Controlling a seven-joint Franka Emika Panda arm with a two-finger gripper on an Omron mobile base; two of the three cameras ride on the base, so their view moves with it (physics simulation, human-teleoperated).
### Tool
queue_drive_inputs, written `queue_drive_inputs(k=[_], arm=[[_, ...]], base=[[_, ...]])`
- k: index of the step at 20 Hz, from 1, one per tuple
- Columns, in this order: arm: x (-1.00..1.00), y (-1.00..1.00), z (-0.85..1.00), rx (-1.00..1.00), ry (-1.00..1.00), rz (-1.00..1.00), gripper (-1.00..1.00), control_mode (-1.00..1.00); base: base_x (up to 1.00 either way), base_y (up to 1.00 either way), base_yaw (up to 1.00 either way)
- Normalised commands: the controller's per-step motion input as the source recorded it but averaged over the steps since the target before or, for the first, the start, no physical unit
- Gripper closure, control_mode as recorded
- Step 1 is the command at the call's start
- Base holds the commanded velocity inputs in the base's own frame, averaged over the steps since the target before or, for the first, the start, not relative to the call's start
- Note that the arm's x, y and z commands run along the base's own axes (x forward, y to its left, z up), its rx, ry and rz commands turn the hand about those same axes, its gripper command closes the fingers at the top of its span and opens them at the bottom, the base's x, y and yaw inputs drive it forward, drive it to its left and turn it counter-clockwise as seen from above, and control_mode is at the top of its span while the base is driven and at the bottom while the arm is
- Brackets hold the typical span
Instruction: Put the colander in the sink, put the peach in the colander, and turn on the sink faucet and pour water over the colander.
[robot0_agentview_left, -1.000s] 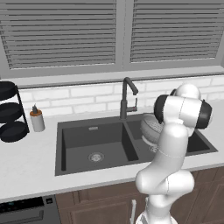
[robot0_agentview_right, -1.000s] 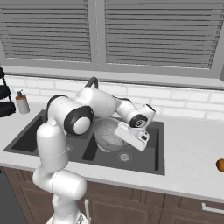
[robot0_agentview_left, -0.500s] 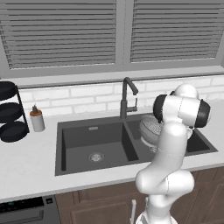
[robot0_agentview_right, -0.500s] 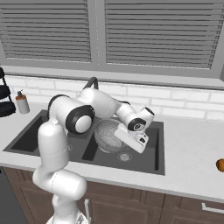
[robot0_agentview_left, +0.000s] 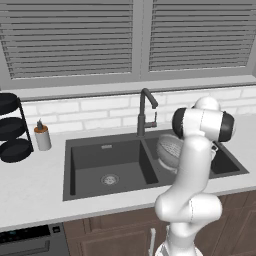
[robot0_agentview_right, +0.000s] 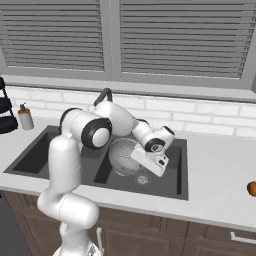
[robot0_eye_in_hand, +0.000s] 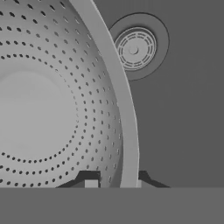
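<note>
The silver perforated colander (robot0_agentview_right: 121, 156) sits tilted low in the right basin of the dark double sink (robot0_agentview_right: 176, 172). My gripper (robot0_agentview_right: 138, 161) is shut on its right rim. In the hand view the colander (robot0_eye_in_hand: 43, 109) rim runs between my finger tips (robot0_eye_in_hand: 114, 183), with the basin's round drain (robot0_eye_in_hand: 133, 49) beyond. From the left base view the colander (robot0_agentview_left: 169, 149) shows partly behind my arm. The gooseneck sink faucet (robot0_agentview_left: 145, 111) stands behind the divider, and no water runs from it. The peach (robot0_agentview_right: 252, 188) lies on the counter far right.
A grey soap bottle (robot0_agentview_left: 42, 138) and black stacked racks (robot0_agentview_left: 11, 128) stand on the counter left of the sink. The left basin (robot0_agentview_left: 100, 152) holds only its drain (robot0_agentview_left: 109, 179). A window with shut blinds runs along the back wall.
My hand has come down a little with the colander, deeper into the right basin. Nothing else has moved.
</note>
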Motion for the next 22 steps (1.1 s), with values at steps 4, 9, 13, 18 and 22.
queue_drive_inputs(k=[4,9,13,18,22], arm=[[0.25,0.0,-0.28,0.0,0.0,0.0,1.0,-1.0],[0.23,0.0,-0.37,-0.01,0.0,0.0,1.0,-1.0],[0.26,0.0,-0.34,-0.02,0.0,0.0,1.0,-1.0],[0.27,0.0,-0.26,-0.04,0.0,0.0,1.0,-1.0],[0.22,0.01,-0.14,-0.04,0.0,0.0,1.0,-1.0]], base=[[0.0,0.0,0.0],[0.0,0.0,0.0],[0.0,0.0,0.0],[0.0,0.0,0.0],[0.0,0.0,0.0]])
